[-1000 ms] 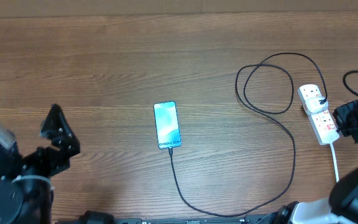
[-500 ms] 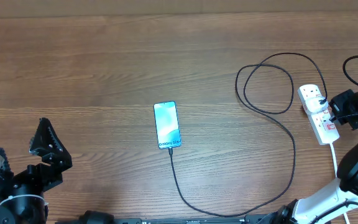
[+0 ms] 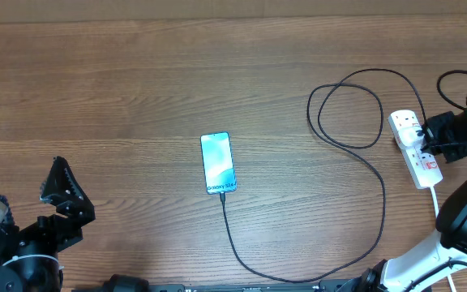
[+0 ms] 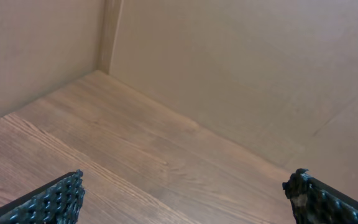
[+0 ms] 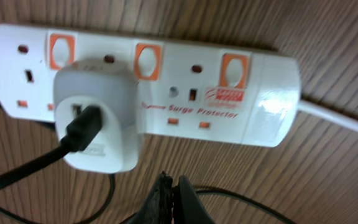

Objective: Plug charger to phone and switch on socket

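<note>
The phone (image 3: 218, 162) lies flat mid-table with its light blue screen up. The charger cable (image 3: 379, 182) meets the phone's near edge, curves right, loops, and ends in a white adapter (image 5: 98, 121) plugged into the socket (image 3: 415, 148). In the right wrist view the socket (image 5: 197, 93) shows three orange-red switches (image 5: 146, 60). My right gripper (image 5: 169, 183) is shut and empty, its tips just beside the socket's long edge. In the overhead view the right gripper (image 3: 430, 143) sits against the socket's right side. My left gripper (image 3: 63, 191) is open and empty at the near left, far from the phone.
The socket's white cord (image 3: 438, 207) runs toward the table's near edge. A black arm cable (image 3: 452, 81) arcs behind the right wrist. The left wrist view shows bare wood and a tan wall (image 4: 241, 74) between the open fingers (image 4: 48, 202).
My right gripper has moved left and farther back to the socket's side. The left arm dropped back toward the near left corner, then stayed still.
</note>
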`<state>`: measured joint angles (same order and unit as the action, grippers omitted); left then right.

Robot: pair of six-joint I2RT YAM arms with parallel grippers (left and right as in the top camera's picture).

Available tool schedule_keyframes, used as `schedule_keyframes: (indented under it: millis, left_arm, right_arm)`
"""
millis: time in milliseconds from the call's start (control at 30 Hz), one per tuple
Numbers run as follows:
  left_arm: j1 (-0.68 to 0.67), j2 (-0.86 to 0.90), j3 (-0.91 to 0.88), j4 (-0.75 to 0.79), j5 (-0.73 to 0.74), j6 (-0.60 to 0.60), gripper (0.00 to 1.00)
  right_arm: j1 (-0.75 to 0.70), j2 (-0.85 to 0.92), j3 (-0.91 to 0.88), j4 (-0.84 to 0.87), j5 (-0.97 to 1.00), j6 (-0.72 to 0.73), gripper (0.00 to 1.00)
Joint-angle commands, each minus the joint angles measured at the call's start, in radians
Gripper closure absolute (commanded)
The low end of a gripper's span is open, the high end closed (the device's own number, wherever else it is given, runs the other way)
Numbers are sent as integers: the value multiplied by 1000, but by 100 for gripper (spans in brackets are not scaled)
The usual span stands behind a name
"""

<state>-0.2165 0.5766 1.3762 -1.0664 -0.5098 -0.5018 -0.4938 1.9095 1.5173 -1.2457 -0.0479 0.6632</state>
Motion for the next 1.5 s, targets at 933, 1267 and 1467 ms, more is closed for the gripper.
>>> schedule_keyframes:
  millis: [933, 1267, 1467]
  left_arm:
    - [-6, -2, 0, -293, -36, 8, 1]
    - [-6, -2, 0, -325, -36, 8, 0]
    - [-6, -2, 0, -325, -36, 8, 0]
  right_arm:
    - [-39, 92, 101, 10, 1, -227, 96]
    - [-39, 202, 169, -19, 5, -245, 96]
    - [-39, 209, 169, 10, 5, -241, 96]
